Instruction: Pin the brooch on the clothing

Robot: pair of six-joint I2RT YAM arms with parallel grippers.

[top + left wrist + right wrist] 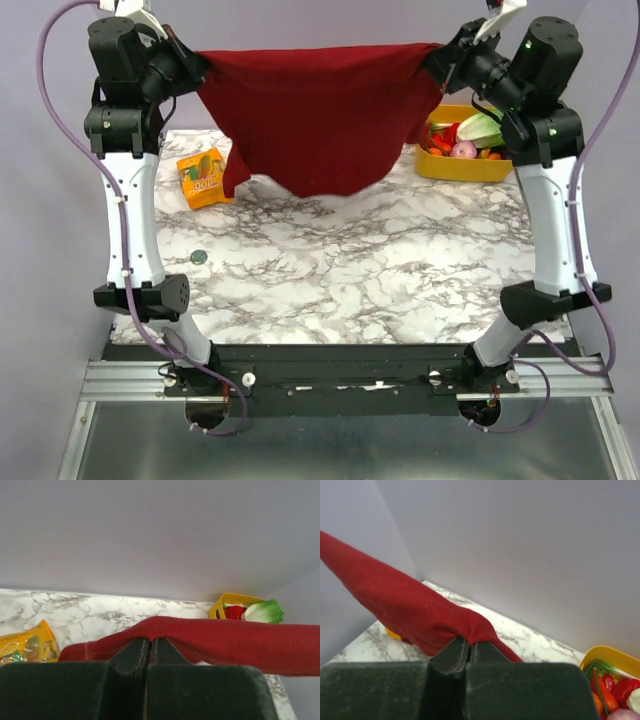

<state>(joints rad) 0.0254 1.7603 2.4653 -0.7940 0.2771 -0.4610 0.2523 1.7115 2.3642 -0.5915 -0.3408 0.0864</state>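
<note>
**Position of parts.** The brooch (199, 256) lies flat on the marble table (360, 285), at about 8 o'clock from the table centre in the top view. It is well apart from the clothing, and neither arm touches it. The clothing (320, 115) hangs at 12 o'clock, stretched in the air between the two arms and sagging in the middle.

**End effectors.** The left gripper (149, 644) is fully closed, with a fold of the fabric pinched at its fingertips. The right gripper (468, 647) is closed the same way on the opposite edge.

**Probable faults.**
- Neither gripper is free to take the brooch. If one lets go, the clothing will likely swing to the other side and bunch.
- Each hold looks like a shallow pinch near the tips, so added tension between the arms could pull the fold out.
- If the clothing is lowered toward 8 o'clock, it could cover the brooch or sweep it aside.
- The hanging fabric could drag on the orange packet (203, 178) at 10 o'clock or the yellow basket (465, 163) at 2 o'clock.

**Limits of view.**
- The brooch appears only in the top view, and it is too small there to tell which face is up or to see its pin.
- It cannot be told which part of the clothing each gripper holds, and no collar label is visible.
- Whether the lowest fold touches the table cannot be told.
</note>
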